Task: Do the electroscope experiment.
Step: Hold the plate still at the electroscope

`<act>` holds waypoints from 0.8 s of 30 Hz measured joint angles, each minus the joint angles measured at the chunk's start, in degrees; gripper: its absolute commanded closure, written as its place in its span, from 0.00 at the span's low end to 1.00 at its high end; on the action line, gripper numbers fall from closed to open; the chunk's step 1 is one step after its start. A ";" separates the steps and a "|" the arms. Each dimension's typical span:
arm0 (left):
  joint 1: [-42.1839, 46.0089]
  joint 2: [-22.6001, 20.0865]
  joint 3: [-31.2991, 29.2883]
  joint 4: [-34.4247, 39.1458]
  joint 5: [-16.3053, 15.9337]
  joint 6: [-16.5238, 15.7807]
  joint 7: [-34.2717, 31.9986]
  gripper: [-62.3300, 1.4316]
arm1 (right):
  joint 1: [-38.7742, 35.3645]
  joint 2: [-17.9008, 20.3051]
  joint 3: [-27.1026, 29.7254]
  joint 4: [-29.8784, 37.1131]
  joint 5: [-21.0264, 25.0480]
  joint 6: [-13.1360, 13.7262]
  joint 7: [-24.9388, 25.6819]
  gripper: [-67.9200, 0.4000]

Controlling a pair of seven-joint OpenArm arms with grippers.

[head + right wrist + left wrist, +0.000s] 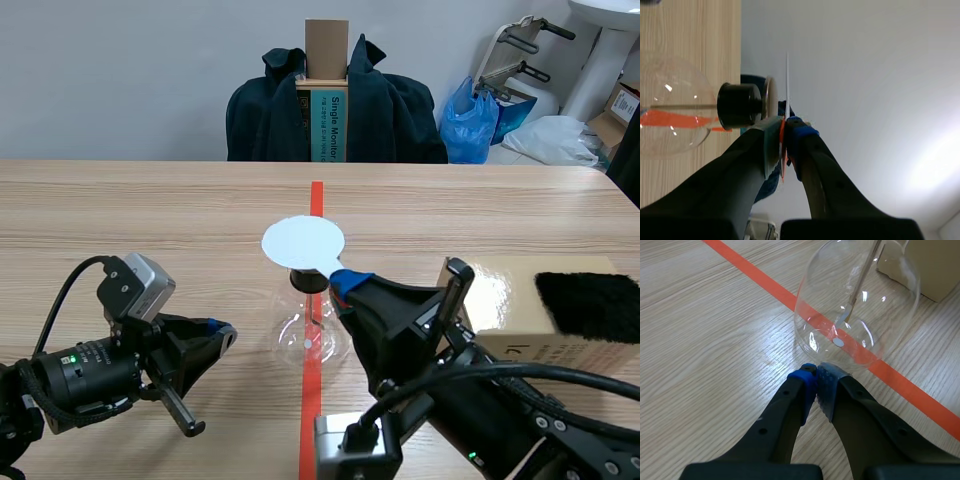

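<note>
Flask (305,335) stands upright on the table (150,220), over the tape line (316,200), with a black stopper (308,283) in its neck. The left wrist view shows a thin rod and leaf (846,315) hanging inside the glass (855,315).

Right gripper (345,283): pads pinched on the tab of a white disc (303,243). The disc is held level just above the stopper. The right wrist view shows it edge-on as a thin white line (787,85) rising from between the closed fingers (784,125), with the stopper (740,105) and flask (670,120) just beside them.

Left gripper (222,332): pads meet with nothing between them (816,371). It sits low over the wood, tips just beside the flask's base, with a narrow gap showing in the scene view.

Writing: a teal box (335,125) behind the far edge reads "Single Monitor" down its face, and a dark coat (265,120) is draped around it. The tan box (510,300) to the flask's right carries a black pad (590,305). Its dark print is partly hidden by the arm and may be two letters; not legible.

Room: the right arm lies between the tan box and the flask. The far table edge is well apart from the flask.
</note>
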 measured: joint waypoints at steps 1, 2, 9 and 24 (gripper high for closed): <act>0.00 0.00 0.00 0.00 0.00 0.00 0.00 0.95 | 0.00 0.00 0.00 0.00 0.00 0.00 0.13 0.98; 0.00 0.00 0.00 0.00 0.00 0.00 0.00 0.95 | 0.00 0.00 0.00 0.00 0.00 0.00 0.42 0.98; 0.00 0.00 0.00 0.00 0.00 0.00 0.00 0.95 | 0.00 0.00 0.00 0.00 0.00 0.00 0.81 0.98; 0.00 0.00 0.00 0.00 0.00 0.00 0.00 0.95 | 0.00 0.00 0.00 0.00 0.00 0.00 0.55 0.98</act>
